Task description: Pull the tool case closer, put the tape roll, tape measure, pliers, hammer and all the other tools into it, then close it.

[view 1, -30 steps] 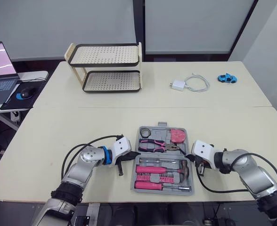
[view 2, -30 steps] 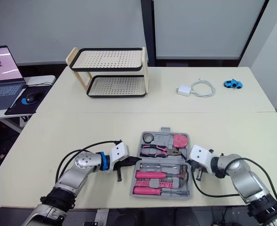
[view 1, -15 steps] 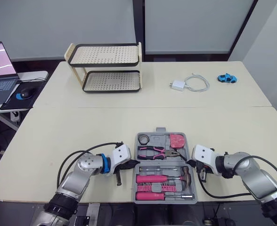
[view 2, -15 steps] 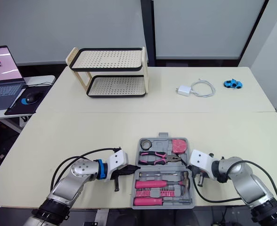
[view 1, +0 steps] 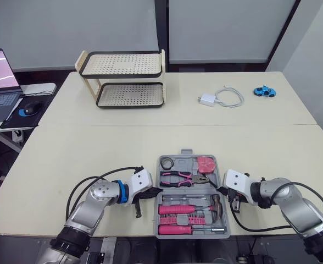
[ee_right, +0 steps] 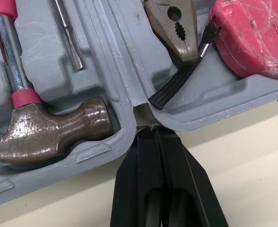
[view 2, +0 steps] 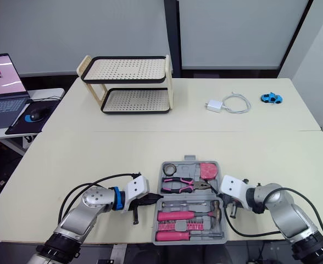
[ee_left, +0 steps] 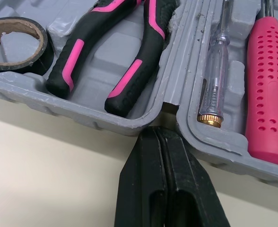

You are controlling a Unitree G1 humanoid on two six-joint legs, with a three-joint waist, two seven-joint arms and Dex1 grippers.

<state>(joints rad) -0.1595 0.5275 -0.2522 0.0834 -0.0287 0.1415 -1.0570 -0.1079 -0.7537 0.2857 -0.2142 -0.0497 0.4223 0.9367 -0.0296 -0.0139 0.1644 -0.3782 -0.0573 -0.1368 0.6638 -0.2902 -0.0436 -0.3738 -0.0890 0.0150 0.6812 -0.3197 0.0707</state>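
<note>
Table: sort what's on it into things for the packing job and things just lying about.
For the job: tool case, tape roll, tape measure, pliers, hammer.

Lying about: two-tier rack, charger with cable, blue toy car.

At near edge of table (view 1: 95,148), centre: tool case (view 1: 187,190), with left gripper (view 1: 150,193) and right gripper (view 1: 223,190) touching its hinge ends. In far half: tape roll (view 1: 167,163), pliers (view 1: 178,177), tape measure (view 1: 207,164); in near half: hammer (view 1: 216,204).
</note>
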